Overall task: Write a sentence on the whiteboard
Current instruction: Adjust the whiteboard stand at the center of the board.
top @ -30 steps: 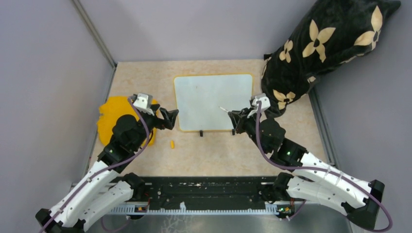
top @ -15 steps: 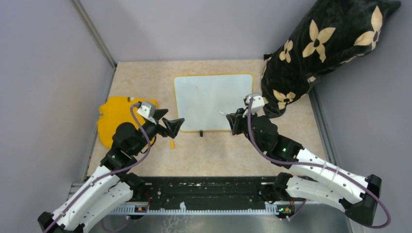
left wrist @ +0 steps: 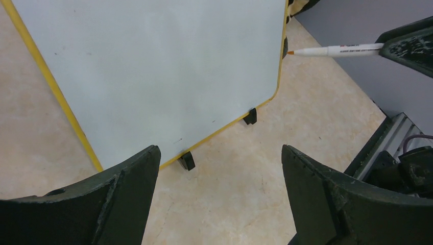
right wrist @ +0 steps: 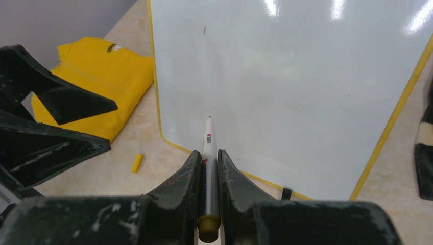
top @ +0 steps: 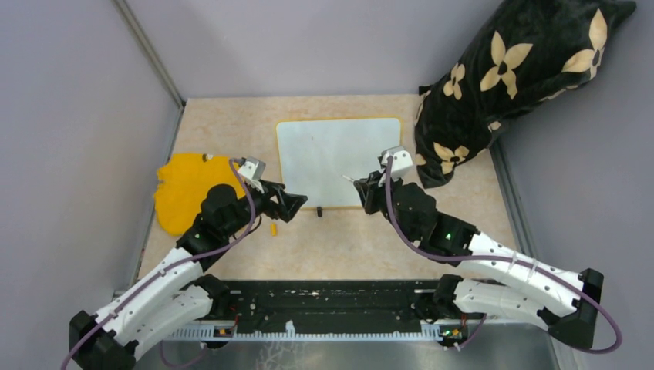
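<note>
You see a white whiteboard (top: 332, 154) rimmed in yellow-orange, a yellow cloth (top: 183, 189), a white marker (left wrist: 332, 50) tipped orange, and a black cushion (top: 524, 73) patterned with cream flowers.

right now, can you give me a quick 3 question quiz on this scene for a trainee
1. True or false: the left gripper stands open with nothing between its fingers.
2. What does the right gripper hold? A an eraser, B the white marker, C a cup.
3. Fill in: the whiteboard carries ___ readable words.

Key: 1 true. 2 B. 3 no.
</note>
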`<action>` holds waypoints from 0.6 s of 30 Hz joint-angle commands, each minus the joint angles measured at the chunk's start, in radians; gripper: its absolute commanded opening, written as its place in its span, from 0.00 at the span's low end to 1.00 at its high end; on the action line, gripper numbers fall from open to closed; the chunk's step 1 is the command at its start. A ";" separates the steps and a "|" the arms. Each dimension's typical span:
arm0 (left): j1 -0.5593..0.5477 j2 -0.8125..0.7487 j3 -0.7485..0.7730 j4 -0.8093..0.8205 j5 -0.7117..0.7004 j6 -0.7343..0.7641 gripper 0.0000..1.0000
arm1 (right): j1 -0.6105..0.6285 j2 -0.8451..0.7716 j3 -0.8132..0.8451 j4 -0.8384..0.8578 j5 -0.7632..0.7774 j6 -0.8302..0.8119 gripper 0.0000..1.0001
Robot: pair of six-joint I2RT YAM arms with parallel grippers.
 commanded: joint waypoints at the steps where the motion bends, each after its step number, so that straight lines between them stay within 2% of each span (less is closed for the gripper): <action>1: -0.004 0.074 0.003 0.036 0.023 -0.052 0.92 | 0.010 -0.024 -0.028 0.120 0.000 -0.034 0.00; 5: -0.006 0.186 0.053 -0.035 -0.037 -0.092 0.90 | 0.010 -0.066 -0.099 0.190 -0.002 -0.063 0.00; 9: -0.018 0.327 0.109 -0.078 0.040 -0.113 0.79 | 0.010 -0.111 -0.142 0.211 0.000 -0.087 0.00; 12: -0.068 0.381 0.119 -0.110 -0.039 -0.141 0.77 | 0.010 -0.162 -0.165 0.223 -0.020 -0.080 0.00; 18: -0.152 0.437 0.058 -0.030 -0.197 -0.197 0.72 | 0.010 -0.221 -0.165 0.176 -0.009 -0.075 0.00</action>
